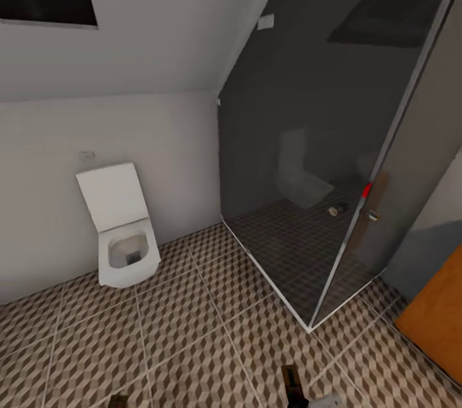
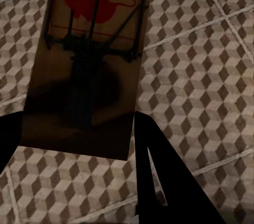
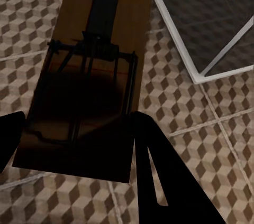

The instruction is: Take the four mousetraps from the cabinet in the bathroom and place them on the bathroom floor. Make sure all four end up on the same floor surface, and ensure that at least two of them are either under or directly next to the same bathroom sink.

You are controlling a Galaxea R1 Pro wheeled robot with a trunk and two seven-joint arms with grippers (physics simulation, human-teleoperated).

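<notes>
Between the left gripper's (image 2: 74,134) matt black fingers sits a brown wooden mousetrap (image 2: 87,60) with dark metal wire; below it, matt cube-patterned floor tiles (image 2: 201,76).

The floor (image 1: 192,331) carries a brown, beige and white cube pattern with pale grout. The toilet (image 1: 122,228) is white. Each mousetrap (image 2: 90,60) (image 3: 90,81) is brown with dark wire; one shows a red mark. The shower glass (image 1: 321,138) is dark grey.
</notes>
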